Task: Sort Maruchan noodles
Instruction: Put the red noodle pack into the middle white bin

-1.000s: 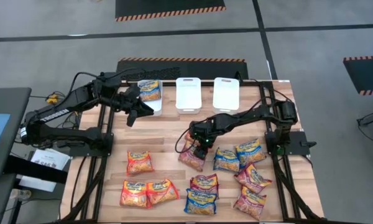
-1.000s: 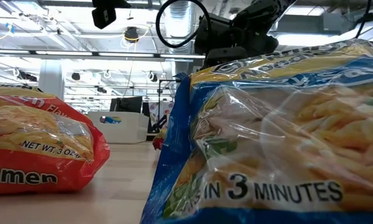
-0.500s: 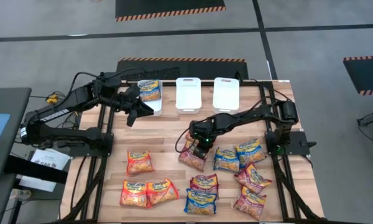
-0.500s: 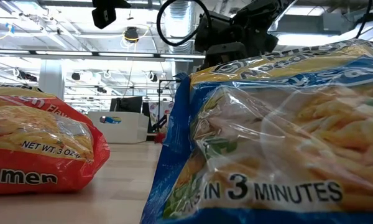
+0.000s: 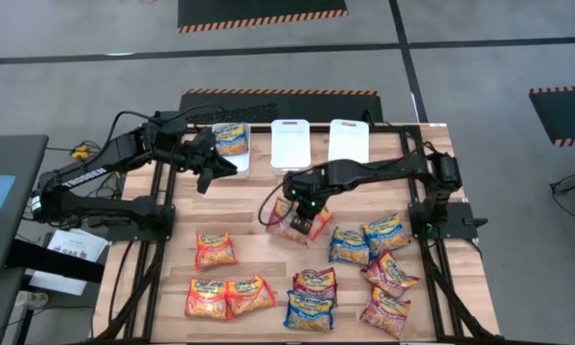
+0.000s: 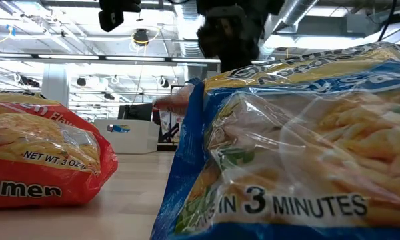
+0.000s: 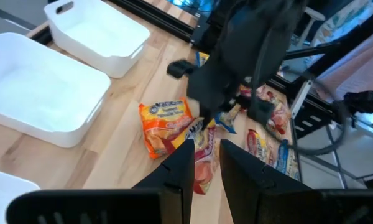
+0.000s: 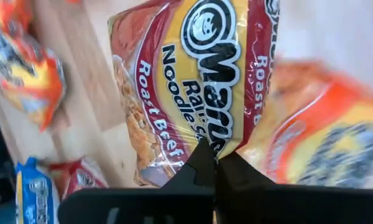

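The Maruchan noodles lie as orange (image 5: 215,249), blue (image 5: 349,245) and maroon (image 5: 390,273) packets on the near half of the wooden table (image 5: 254,196). One blue packet (image 5: 230,137) lies in the left white bin (image 5: 238,158). My right gripper (image 5: 303,204) is over the table's middle, shut on a maroon Roast Beef packet (image 8: 193,93). My left gripper (image 5: 207,165) hovers open beside the left bin, with nothing between its fingers (image 7: 181,171). My right gripper pinches the maroon packet between its two fingers at the edge (image 8: 214,143) where the printed name ends. The fingers slant down on it from above. The packet (image 5: 303,223) hangs below them, tilted and lifted off the table.
The middle bin (image 5: 290,144) and right bin (image 5: 349,142) stand along the far edge. An orange pair (image 5: 228,295) lies near left. In the low view a blue packet (image 6: 287,147) fills the foreground, with an orange one (image 6: 40,160) to its left. Bare wood lies between the bins and the packets.
My right gripper has risen and gone a little toward the far edge, tipping as it went. The maroon packet has come up off the table with it and now hangs under the fingers. The other packets lie as before.
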